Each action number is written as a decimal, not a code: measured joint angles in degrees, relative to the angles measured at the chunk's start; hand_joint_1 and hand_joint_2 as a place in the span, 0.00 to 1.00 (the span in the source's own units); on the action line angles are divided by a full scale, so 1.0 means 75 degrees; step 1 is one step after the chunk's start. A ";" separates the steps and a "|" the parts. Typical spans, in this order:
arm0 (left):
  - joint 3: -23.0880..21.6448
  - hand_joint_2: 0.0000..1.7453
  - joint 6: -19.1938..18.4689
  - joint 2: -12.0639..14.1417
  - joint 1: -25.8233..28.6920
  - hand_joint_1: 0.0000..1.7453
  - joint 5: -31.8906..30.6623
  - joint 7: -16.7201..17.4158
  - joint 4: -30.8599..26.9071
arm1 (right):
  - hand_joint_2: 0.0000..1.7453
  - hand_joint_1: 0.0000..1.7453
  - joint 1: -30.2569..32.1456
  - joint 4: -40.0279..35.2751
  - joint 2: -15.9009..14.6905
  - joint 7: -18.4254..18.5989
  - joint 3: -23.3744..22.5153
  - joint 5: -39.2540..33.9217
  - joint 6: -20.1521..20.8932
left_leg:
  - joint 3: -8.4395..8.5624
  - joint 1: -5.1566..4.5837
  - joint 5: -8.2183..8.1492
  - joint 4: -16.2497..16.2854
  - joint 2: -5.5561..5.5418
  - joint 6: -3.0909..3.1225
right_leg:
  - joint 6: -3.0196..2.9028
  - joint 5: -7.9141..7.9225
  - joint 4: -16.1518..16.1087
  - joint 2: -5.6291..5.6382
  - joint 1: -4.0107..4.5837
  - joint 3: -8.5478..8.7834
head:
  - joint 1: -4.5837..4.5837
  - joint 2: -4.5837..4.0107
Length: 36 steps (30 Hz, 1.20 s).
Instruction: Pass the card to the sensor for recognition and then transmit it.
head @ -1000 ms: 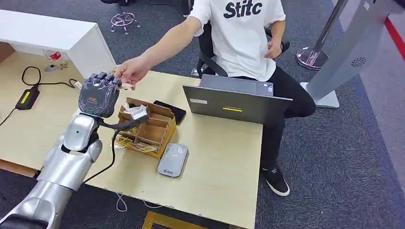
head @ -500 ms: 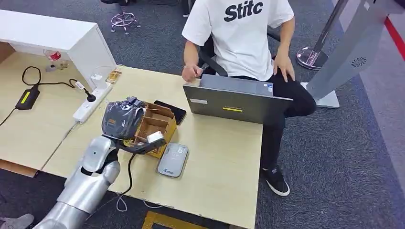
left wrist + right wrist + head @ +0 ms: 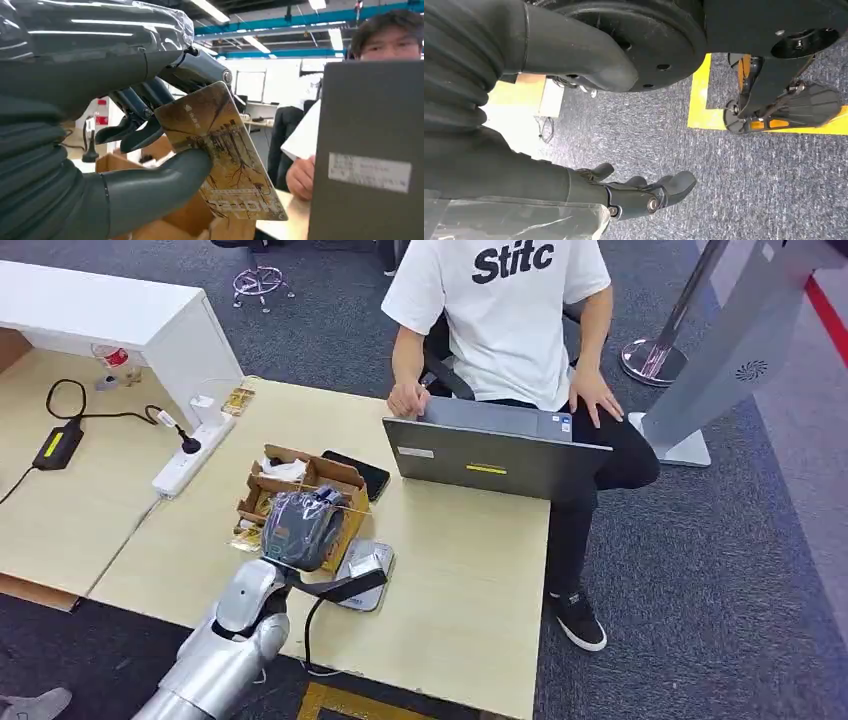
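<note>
The left hand (image 3: 302, 528) pinches a gold card (image 3: 220, 150) near the middle of the frame, just above the grey reader (image 3: 372, 562). The right hand (image 3: 644, 192) hangs empty, fingers apart.

I see my left hand (image 3: 301, 530) over the cardboard box (image 3: 300, 486), with the grey sensor (image 3: 366, 575) just at its 4 o'clock. A person (image 3: 505, 315) sits at 1 o'clock behind a laptop (image 3: 495, 462).
</note>
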 joint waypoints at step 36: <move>-0.0358 1.00 0.0003 -0.0388 0.0206 1.00 0.0073 -0.0248 0.1433 | 1.00 0.00 0.0006 0.0012 0.0041 -0.0149 0.0003 0.0183 0.0012 | 0.0001 0.0000 0.0000 0.0000 -0.0001 0.0000 | 0.0000 0.0000 0.0000 -0.0002 0.0000 0.0003 | 0.0000 0.0000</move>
